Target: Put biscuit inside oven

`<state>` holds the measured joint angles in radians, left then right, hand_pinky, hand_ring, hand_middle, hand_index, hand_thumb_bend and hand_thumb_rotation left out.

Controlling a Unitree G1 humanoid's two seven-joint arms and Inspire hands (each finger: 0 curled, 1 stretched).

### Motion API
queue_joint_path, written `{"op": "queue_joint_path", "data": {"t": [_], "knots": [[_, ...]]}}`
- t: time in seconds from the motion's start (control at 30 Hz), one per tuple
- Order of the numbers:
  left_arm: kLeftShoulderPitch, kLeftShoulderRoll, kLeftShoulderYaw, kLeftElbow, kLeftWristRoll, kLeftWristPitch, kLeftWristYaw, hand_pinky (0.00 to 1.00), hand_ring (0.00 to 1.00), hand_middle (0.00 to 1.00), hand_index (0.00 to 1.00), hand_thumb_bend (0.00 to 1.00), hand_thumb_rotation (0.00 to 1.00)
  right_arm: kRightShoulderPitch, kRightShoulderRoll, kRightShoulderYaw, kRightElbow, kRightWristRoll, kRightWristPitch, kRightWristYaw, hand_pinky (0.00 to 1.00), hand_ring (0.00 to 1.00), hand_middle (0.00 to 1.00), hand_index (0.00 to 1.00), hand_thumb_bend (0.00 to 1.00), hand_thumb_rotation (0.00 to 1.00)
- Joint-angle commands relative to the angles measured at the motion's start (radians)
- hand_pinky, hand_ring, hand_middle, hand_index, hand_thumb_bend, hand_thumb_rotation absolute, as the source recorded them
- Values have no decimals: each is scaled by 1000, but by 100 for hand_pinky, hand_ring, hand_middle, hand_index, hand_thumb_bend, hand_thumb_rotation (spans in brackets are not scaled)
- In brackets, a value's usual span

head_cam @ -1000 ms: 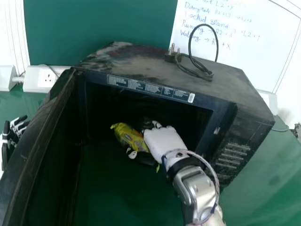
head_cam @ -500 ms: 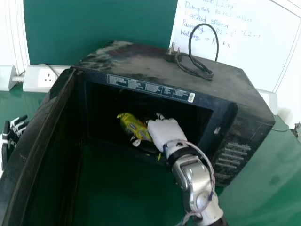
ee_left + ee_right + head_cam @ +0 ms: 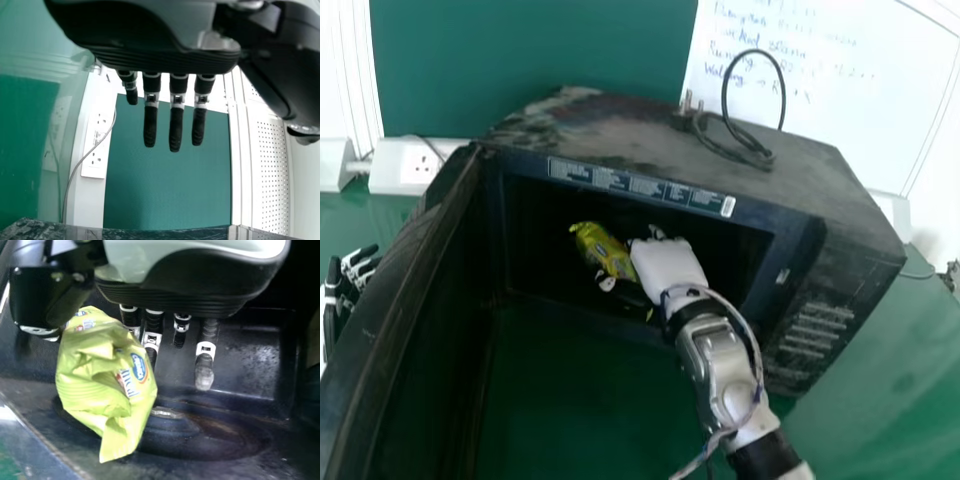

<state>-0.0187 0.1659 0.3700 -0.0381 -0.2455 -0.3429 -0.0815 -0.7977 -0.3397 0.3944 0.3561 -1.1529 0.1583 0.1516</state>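
Biscuit pkt (image 3: 600,248) is just inside oven (image 3: 790,215) mouth, immed. left of R hand (image 3: 668,268), long axis running approx. far-left to near-right; can't tell if it's fully on the oven floor. R hand is open: fingers (image 3: 204,371) mostly straight, pkt loosely betw. them and thumb (image 3: 52,302), no firm grip visible. L hand (image 3: 358,272) is well apart, past the open door (image 3: 395,300) on the left, open w/ nothing in it. R arm's clearly the nearer, so its job: prob. final release, then back out toward near side, keeping right of pkt. Main risk: thumb snags wrapper, drags pkt out.
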Motion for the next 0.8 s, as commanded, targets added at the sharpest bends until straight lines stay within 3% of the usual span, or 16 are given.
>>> {"op": "queue_joint_path", "data": {"t": [0.0, 0.1, 0.33, 0.77], "knots": [[10, 2, 0, -11, 7, 3, 5, 63, 68, 69, 73, 51, 52, -46, 14, 19, 43, 13, -3, -30, 18, 27, 47, 49, 53, 0], [12, 2, 0, -15, 6, 5, 5, 63, 69, 70, 73, 51, 52, -75, 24, 33, 104, 34, -7, -72, 22, 31, 41, 52, 52, 0], [15, 1, 1, -15, 9, 4, 6, 64, 69, 70, 73, 51, 53, -150, 51, 66, 268, 71, -8, -175, 25, 32, 41, 52, 52, 0], [19, -3, 1, -23, 6, 7, 11, 64, 68, 69, 73, 52, 52, -279, 82, 131, 543, 130, -35, -311, 32, 38, 47, 54, 51, 0]]}}
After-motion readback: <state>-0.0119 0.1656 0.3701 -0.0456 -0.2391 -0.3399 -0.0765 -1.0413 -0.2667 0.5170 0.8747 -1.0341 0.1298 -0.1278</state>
